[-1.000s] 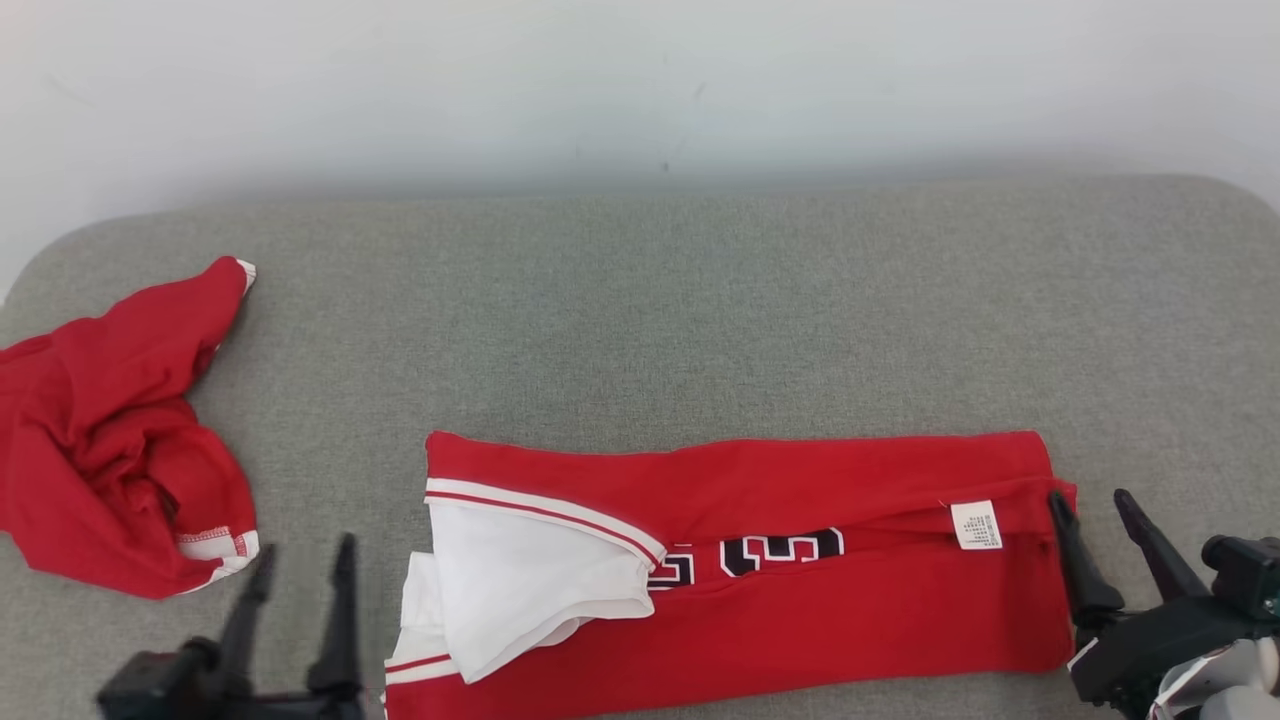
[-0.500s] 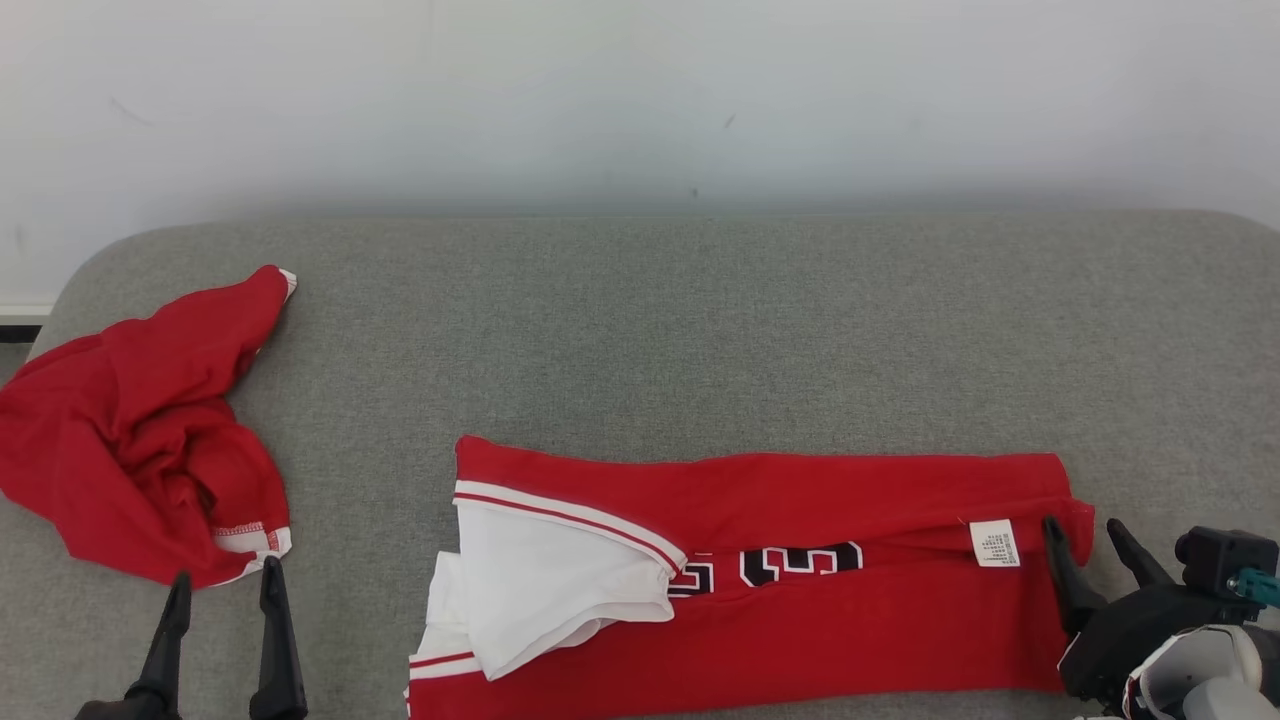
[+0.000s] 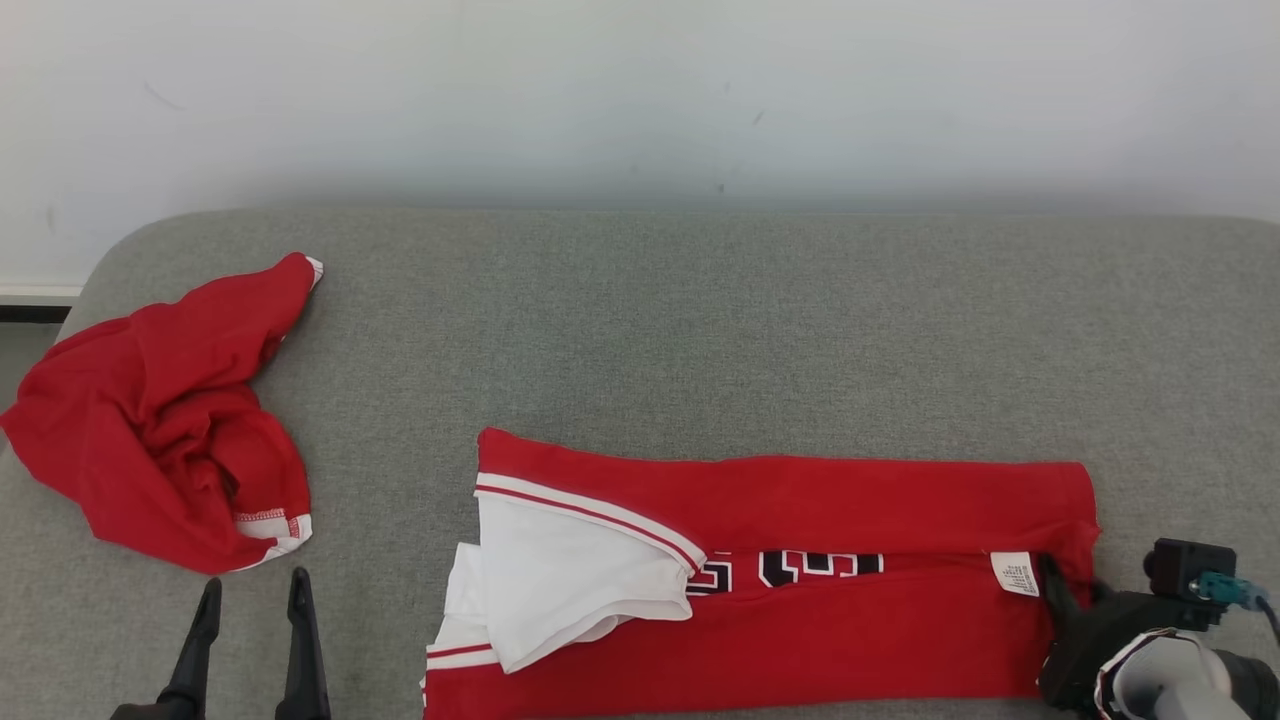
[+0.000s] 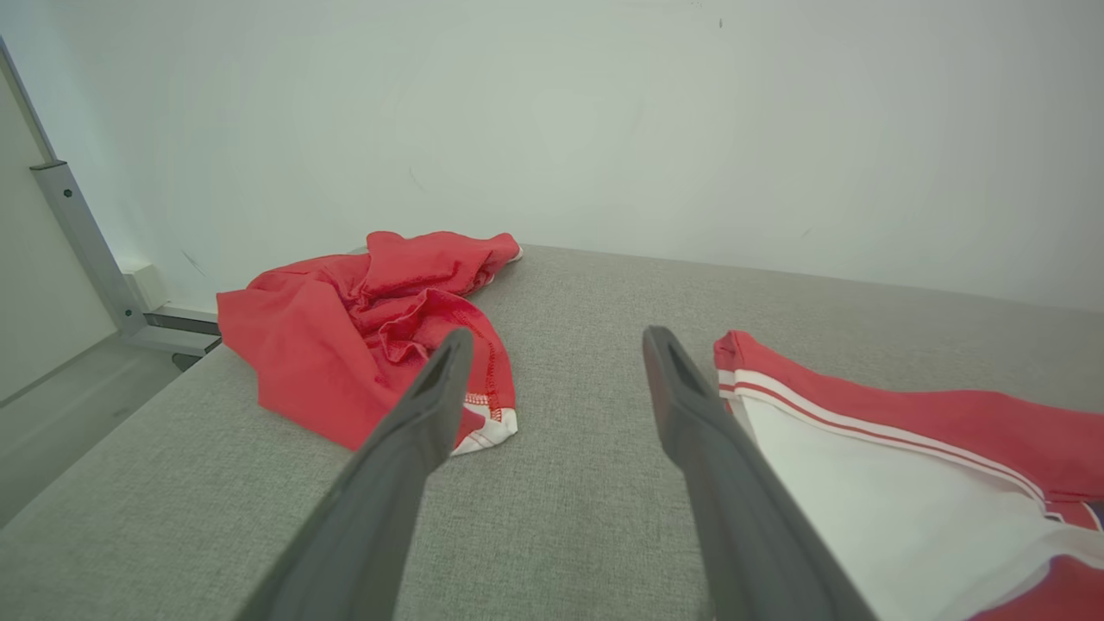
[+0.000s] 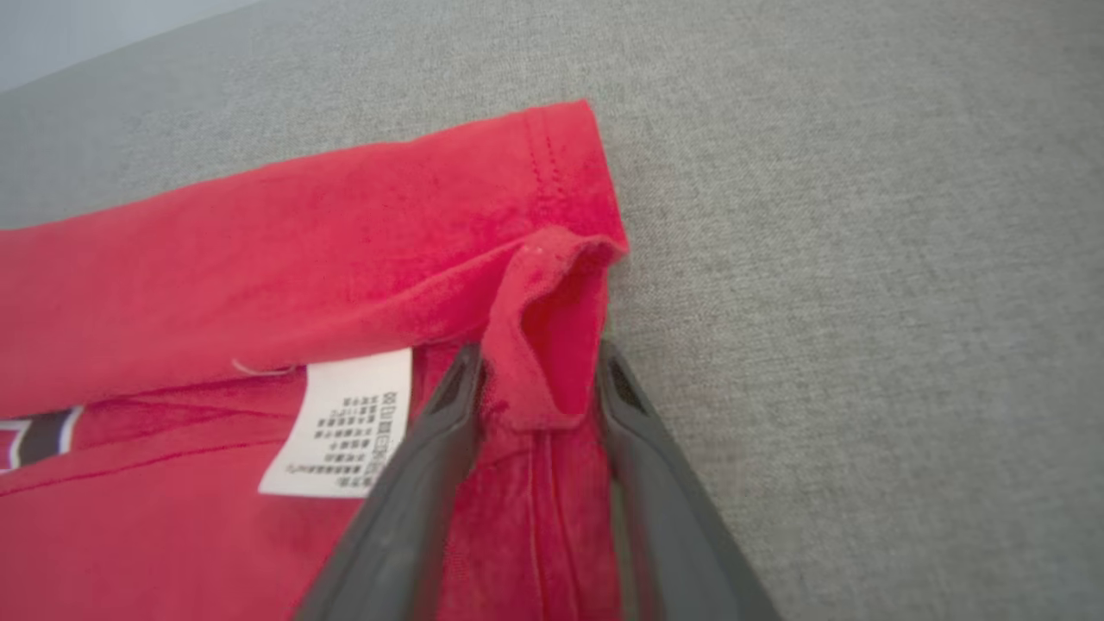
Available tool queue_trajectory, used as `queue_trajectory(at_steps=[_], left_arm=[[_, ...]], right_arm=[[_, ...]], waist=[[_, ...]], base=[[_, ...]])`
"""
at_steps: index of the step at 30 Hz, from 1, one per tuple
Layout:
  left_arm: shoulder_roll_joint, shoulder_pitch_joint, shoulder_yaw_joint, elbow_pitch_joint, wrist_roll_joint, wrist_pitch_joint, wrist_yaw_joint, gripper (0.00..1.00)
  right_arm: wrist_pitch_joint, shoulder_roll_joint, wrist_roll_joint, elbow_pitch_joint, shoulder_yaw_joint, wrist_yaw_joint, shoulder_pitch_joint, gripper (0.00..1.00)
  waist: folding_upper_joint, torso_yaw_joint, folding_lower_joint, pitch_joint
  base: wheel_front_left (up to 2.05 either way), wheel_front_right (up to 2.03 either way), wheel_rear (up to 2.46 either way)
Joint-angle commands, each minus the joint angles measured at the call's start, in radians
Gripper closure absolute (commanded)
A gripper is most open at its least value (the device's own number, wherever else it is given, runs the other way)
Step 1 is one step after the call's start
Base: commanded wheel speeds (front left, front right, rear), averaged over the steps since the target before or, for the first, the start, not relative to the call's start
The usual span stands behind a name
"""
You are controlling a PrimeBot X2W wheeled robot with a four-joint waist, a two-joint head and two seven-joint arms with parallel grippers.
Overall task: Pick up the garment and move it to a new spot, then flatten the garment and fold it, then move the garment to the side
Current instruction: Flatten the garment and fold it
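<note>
The garment is a red jersey with white trim and black numerals, folded into a long band on the grey pad. My right gripper is at its right end, beside the white care label. In the right wrist view the gripper has both fingers pressed against a raised fold of the garment at its hem corner. My left gripper stands open above bare pad, left of the garment's white end. The left wrist view shows that gripper with nothing in it, the garment to its right.
A second, crumpled red cloth lies at the pad's left end, also in the left wrist view. The grey padded surface runs back to a white wall. A metal frame post stands beyond the pad's left edge.
The head camera has shifted, so the whole picture moved. My right gripper's fingers have drawn in from wide open onto the fold at the garment's right end. The left gripper stays open.
</note>
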Motion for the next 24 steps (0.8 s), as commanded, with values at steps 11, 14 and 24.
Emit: queue_trajectory(at_steps=[11,14,24], left_arm=[[-0.045,0.018,0.062,0.026,0.049,-0.003,-0.043,0.0],[-0.054,0.019,0.069,0.031,0.061,-0.003,-0.05,0.0],[-0.078,0.042,0.104,0.034,0.08,-0.003,-0.068,0.0]], right_arm=[[-0.083,-0.11,0.041,0.066,0.015,-0.003,-0.029,1.0],[-0.111,-0.166,0.03,0.103,-0.019,-0.003,-0.038,1.0],[-0.156,-0.199,0.016,-0.034,0.018,-0.003,-0.05,1.0]], waist=[[0.0,-0.03,0.0,-0.034],[0.0,-0.035,0.0,-0.047],[0.0,-0.065,0.0,-0.069]], base=[[0.0,0.0,0.0],[0.0,0.0,0.0],[0.0,0.0,0.0]])
